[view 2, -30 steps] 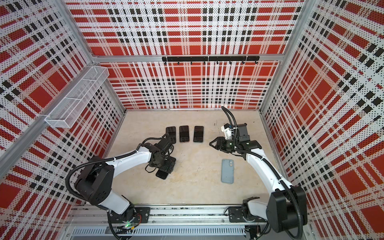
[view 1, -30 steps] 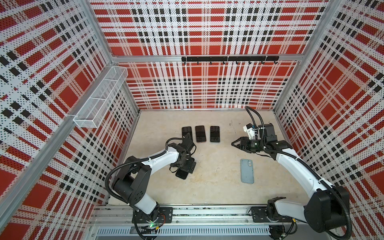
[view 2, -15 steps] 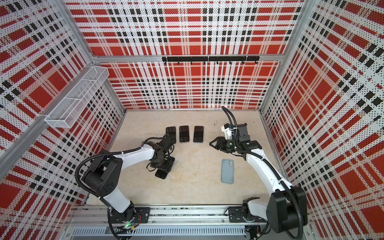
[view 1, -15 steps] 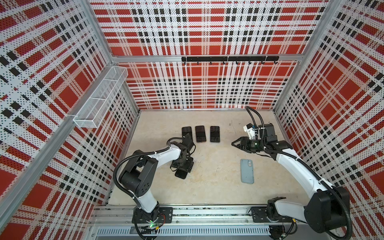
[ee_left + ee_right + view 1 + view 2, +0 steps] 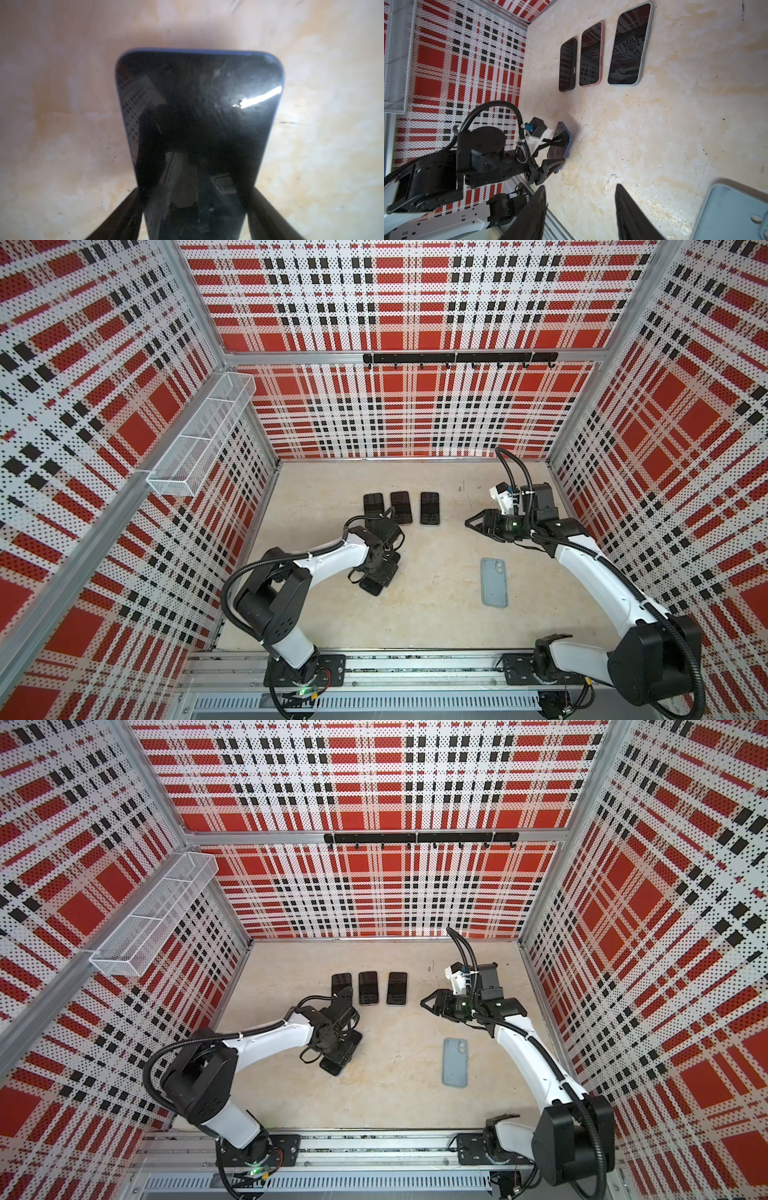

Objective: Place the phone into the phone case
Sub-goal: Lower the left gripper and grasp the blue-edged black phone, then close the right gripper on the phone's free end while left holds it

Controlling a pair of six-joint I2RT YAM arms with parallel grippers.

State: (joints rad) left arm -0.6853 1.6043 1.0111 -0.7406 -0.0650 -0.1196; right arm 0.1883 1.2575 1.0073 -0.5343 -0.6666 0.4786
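A dark-screened phone [image 5: 372, 587] [image 5: 332, 1067] with a bluish rim lies left of the floor's middle. My left gripper [image 5: 380, 572] [image 5: 341, 1050] is shut on it, one finger on each long edge. The left wrist view shows the phone [image 5: 199, 104] running out from between the gripper [image 5: 195, 189]. In the right wrist view the phone [image 5: 559, 143] looks tilted, its far end up. The blue-grey phone case [image 5: 493, 583] [image 5: 455, 1063] [image 5: 733, 212] lies flat to the right, apart from both grippers. My right gripper [image 5: 471, 524] [image 5: 424, 1004] [image 5: 580, 186] hovers open and empty behind the case.
Three more phones [image 5: 373, 506] [image 5: 401, 507] [image 5: 429, 508] lie in a row at the back of the floor. A white wire basket [image 5: 199, 448] hangs on the left wall and a black hook rail [image 5: 457, 358] on the back wall. Plaid walls enclose the floor.
My left gripper has closed from wide open onto the phone's edges, and has moved slightly to the right. The right arm has not moved.
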